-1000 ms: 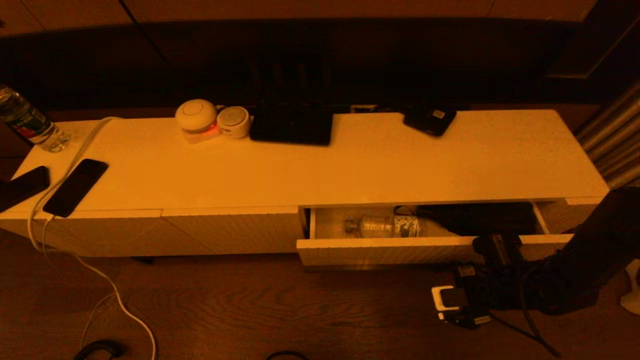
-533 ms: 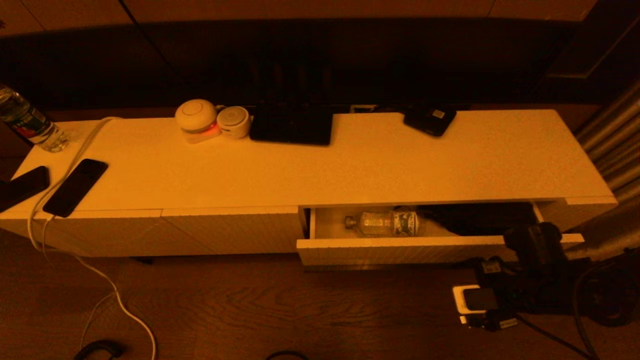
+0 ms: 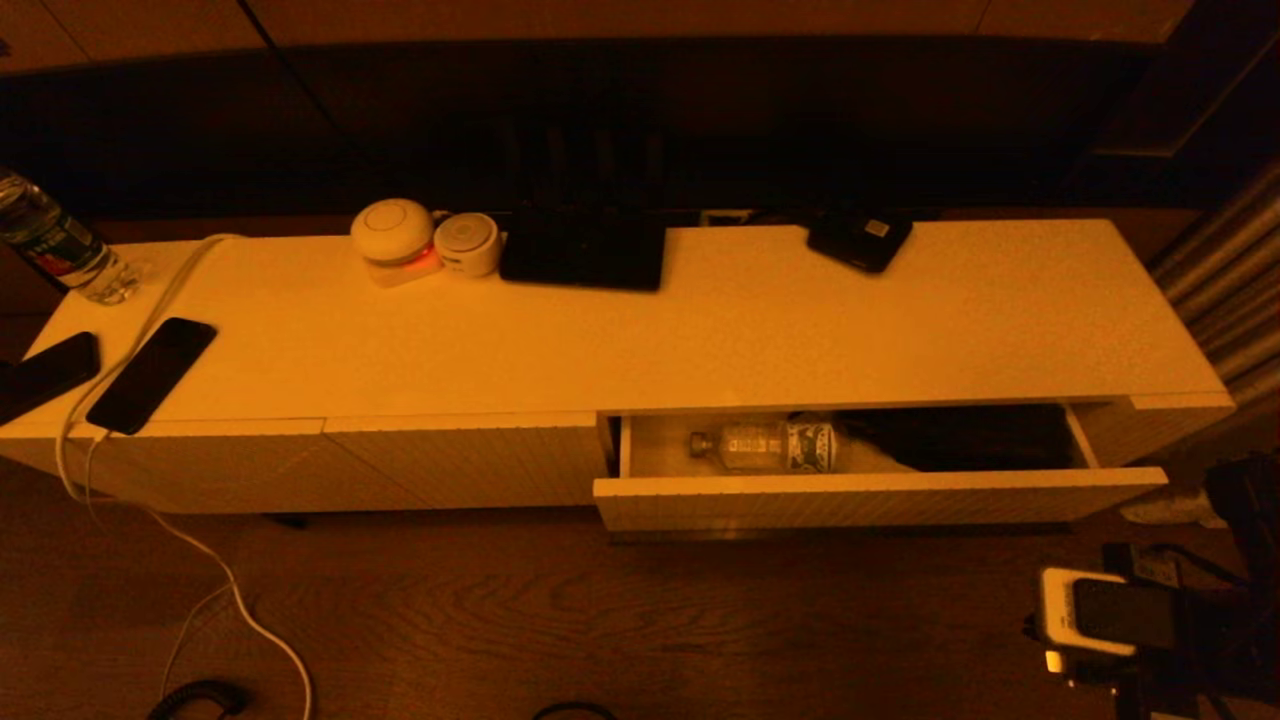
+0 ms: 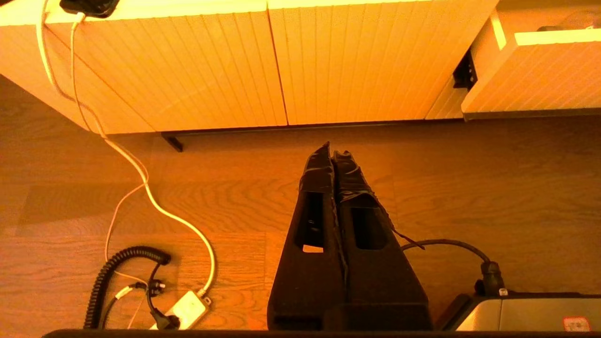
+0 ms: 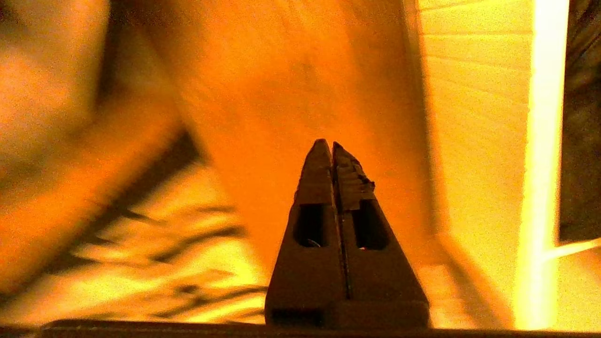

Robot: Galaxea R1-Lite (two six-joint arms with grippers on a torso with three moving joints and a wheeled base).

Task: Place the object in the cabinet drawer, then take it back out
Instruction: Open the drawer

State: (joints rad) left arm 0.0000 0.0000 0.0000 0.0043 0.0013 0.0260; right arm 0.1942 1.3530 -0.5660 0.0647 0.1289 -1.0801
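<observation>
Your object, the plastic bottle (image 3: 765, 446), lies on its side in the left half of the open cabinet drawer (image 3: 860, 497), cap pointing to 9 o'clock, so the first half of the job looks done and the retrieval is still ahead. The right gripper (image 5: 332, 146) has its fingers pressed together on nothing and is raised up above the floor, off at about 4 o'clock from the drawer in the head view, where only its wrist housing shows. The left gripper (image 4: 332, 152) is parked with fingers pinched together, empty, above the floor in front of the cabinet (image 3: 640, 330). The risk now: if you go back in with fingers narrow, you will shove the bottle and it will likely roll toward the dark back of the drawer, out of easy reach; coming in too low could also knock the drawer front and push it partly closed. Compared with a second ago, the right arm has pulled away from the drawer's right end toward 4 o'clock and its fingers have gone from wide to closed; bottle and drawer have not shifted.
</observation>
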